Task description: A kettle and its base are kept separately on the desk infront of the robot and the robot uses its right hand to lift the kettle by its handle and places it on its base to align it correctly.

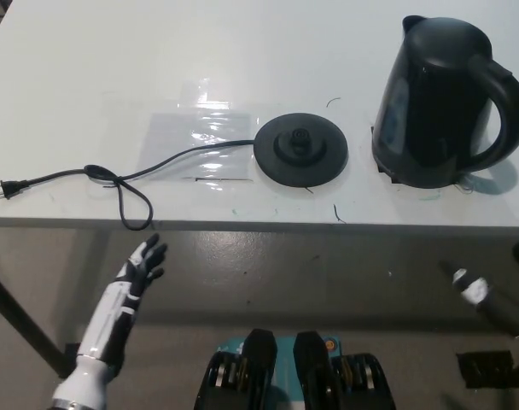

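Kettle [443,102] is upright on the white surface [89,68], far right side, well apart from its base [300,150]. Body is black, slightly glossy, with a closed lid, a small spout at the top left and a big loop handle on the right, facing the picture's right edge. There is a faint bluish patch on its left flank, could be a water window, can't confirm.

Base is a flat black disc with a raised round connector in the centre, sitting near the front edge of the surface, mid-frame, left of the kettle. Nothing on it. Its black cord [114,179] runs left over a shiny clear patch [200,141], loops once near the edge and ends in a plug [5,188] at far left.

Left hand [142,263] is white with dark fingers, below the surface edge at lower left, fingers spread, holding nothing. Right hand [490,301] is a blur at lower right, below the surface; can't tell whether it's open or closed.
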Action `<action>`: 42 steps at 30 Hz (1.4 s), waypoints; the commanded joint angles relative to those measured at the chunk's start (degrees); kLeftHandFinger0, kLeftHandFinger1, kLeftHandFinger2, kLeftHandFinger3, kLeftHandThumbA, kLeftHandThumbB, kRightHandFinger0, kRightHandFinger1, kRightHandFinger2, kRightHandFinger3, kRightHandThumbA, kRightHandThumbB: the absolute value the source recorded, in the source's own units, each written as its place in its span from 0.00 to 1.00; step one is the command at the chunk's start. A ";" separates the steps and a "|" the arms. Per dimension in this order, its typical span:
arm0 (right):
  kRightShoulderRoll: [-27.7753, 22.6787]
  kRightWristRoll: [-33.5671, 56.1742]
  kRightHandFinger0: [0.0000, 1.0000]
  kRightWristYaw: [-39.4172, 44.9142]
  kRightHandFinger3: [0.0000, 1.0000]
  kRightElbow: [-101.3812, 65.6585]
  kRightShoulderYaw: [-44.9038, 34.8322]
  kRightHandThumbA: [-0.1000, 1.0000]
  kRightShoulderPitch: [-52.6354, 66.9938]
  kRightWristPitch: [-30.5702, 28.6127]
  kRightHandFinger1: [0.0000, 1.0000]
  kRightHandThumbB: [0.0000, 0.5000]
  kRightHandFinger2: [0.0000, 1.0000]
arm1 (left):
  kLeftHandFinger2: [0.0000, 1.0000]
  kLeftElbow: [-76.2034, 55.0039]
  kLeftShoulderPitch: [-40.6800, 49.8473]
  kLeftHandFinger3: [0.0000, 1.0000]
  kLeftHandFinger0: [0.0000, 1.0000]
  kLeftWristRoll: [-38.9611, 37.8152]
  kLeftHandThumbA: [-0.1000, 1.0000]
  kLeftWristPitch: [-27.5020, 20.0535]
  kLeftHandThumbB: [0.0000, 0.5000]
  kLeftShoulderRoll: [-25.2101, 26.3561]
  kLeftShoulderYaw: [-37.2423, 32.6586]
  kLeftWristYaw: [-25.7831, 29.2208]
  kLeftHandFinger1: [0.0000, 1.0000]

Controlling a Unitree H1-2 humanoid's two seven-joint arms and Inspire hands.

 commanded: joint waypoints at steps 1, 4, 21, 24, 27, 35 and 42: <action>-1.76 0.35 1.00 -2.57 1.00 -3.66 -3.78 0.99 -4.20 -3.08 1.00 0.63 1.00 | 1.00 -2.29 -0.60 1.00 1.00 1.01 1.00 -2.57 0.26 -0.88 -1.72 -0.92 1.00; -2.91 2.07 1.00 -1.87 1.00 -5.14 -5.88 0.97 -5.46 0.59 1.00 0.58 1.00 | 1.00 -1.76 -0.79 1.00 1.00 1.39 1.00 -2.63 0.30 -1.37 -2.60 -0.95 1.00; -6.43 7.99 1.00 4.57 1.00 2.83 -4.43 1.00 -24.16 24.27 1.00 0.79 1.00 | 1.00 0.57 -1.30 1.00 1.00 1.05 1.00 -3.67 0.30 -0.42 -1.18 -0.54 1.00; -6.80 8.26 1.00 4.94 1.00 6.06 -4.08 1.00 -26.70 25.40 1.00 0.82 1.00 | 1.00 0.40 -1.00 1.00 1.00 0.93 1.00 -3.68 0.28 -0.70 -1.56 -0.83 1.00; -6.66 7.62 1.00 4.70 1.00 9.07 -3.58 1.00 -28.52 26.59 1.00 0.81 1.00 | 1.00 0.65 -1.13 1.00 1.00 1.13 1.00 -3.88 0.28 -0.59 -1.60 -0.82 1.00; -6.65 8.25 1.00 5.01 1.00 16.33 -2.92 1.00 -32.37 27.54 1.00 0.79 1.00 | 1.00 0.48 -0.57 1.00 1.00 1.15 1.00 -3.24 0.25 -0.82 -1.65 -0.69 1.00; -6.73 9.21 1.00 4.91 1.00 21.70 -3.57 1.00 -33.70 26.32 1.00 0.75 1.00 | 1.00 0.77 -0.60 1.00 1.00 1.14 1.00 -3.67 0.27 -0.68 -1.33 -0.52 1.00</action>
